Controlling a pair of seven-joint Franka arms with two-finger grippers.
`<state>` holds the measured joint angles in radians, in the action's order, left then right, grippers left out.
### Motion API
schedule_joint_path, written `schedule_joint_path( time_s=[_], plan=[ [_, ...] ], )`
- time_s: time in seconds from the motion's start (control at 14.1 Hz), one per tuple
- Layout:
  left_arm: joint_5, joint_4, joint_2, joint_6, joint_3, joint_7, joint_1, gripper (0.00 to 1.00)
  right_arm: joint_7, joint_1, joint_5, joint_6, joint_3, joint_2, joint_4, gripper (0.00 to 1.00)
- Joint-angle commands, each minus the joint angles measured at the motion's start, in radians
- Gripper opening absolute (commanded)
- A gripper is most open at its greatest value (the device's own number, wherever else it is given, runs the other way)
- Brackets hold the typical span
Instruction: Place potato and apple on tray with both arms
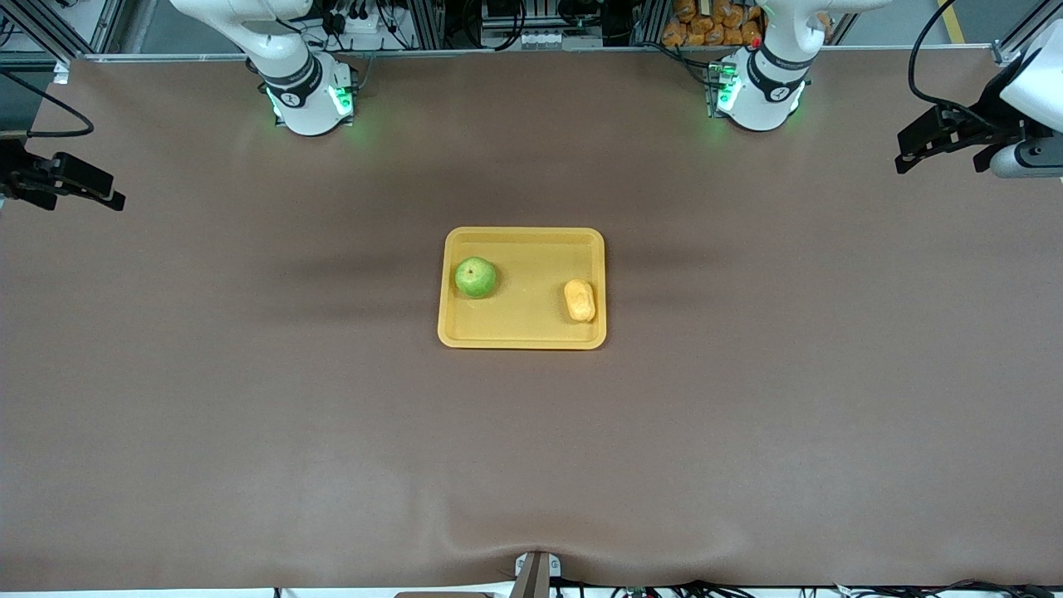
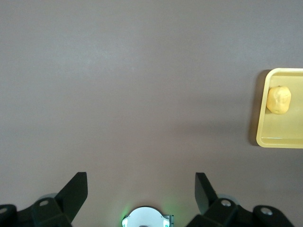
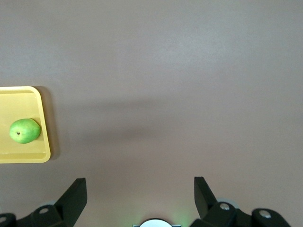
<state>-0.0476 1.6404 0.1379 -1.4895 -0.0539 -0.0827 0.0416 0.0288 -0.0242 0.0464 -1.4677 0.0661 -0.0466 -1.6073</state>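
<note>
Tray: the yellow tray lay flat in the middle of the brown bench, between my two arms and well apart from both of my bases.
Apple: the green apple sat inside the tray, in the part toward my right arm's end of the bench, close to the rim there. My right wrist view showed it as well, lying on its side with the dark dimple visible.
Potato: the yellow-orange potato lay also inside the tray, in the part toward my left arm's end, just beside the rim. It was a little nearer to the front camera than the apple, and the two did not touch.
Left jaws: my left gripper hung over bare bench at my left arm's end, well apart from the tray. Its jaws stood spread wide and pinched nothing.
Right jaws: my right gripper hung over bare bench at my right arm's end, also well apart from the tray. Its jaws stood spread wide too, with nothing between them.
</note>
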Motion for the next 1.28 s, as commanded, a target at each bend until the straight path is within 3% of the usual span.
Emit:
schedule_joint_path(
  time_s=[0.0, 1.21],
  plan=[
    [0.018, -0.007, 0.006, 0.026, 0.009, 0.006, 0.006, 1.0, -0.032, -0.017, -0.019, 0.004, -0.023, -0.035, -0.017, 1.0],
    [0.005, -0.06, -0.026, 0.09, 0.016, -0.011, 0.003, 1.0, -0.014, -0.016, -0.013, 0.006, -0.023, -0.024, 0.014, 1.0]
  ],
)
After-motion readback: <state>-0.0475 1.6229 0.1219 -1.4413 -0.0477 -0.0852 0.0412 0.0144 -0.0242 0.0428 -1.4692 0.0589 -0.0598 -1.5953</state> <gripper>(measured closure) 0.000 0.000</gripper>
